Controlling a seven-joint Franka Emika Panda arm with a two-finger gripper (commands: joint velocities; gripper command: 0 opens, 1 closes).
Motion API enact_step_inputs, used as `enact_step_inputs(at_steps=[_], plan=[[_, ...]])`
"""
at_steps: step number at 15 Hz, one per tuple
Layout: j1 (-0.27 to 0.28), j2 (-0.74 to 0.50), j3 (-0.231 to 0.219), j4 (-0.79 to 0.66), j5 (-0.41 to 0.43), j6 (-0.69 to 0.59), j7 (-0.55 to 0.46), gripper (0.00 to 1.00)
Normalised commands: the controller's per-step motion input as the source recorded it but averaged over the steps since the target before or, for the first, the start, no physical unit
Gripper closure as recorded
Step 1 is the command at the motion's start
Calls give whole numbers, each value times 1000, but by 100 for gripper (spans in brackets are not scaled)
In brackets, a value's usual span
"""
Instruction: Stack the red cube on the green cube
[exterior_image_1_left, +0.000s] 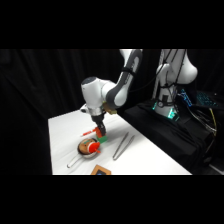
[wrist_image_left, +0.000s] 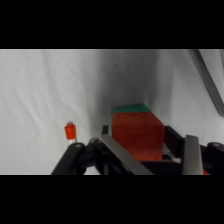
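Over the white table (exterior_image_1_left: 145, 155), the hand (wrist_image_left: 145, 150) releases the red cube (wrist_image_left: 137, 135) atop the green cube (wrist_image_left: 131, 108).

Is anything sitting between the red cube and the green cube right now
Nothing visible does. In the wrist view the red cube sits between the gripper fingers, directly over the green cube, whose edge shows just behind it.

The red cube (wrist_image_left: 137, 135) hides most of the green cube (wrist_image_left: 131, 108). In the side view both cubes are small but can be told apart. The picture's top cuts off the arm's middle.
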Motion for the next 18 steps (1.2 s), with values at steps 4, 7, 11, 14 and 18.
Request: enact_step_inputs(at_steps=[4, 7, 11, 14, 18], plan=[[-35, -63, 17, 67, 43, -101, -85, 0], [-7, -199, -13, 10, -14, -154, -52, 0], [7, -349, -19, -51, -35, -252, -38, 0], [16, -451, -11, -49, -46, -421, -35, 0], [18, -405, -8, 46, -63, -466, -15, 0]])
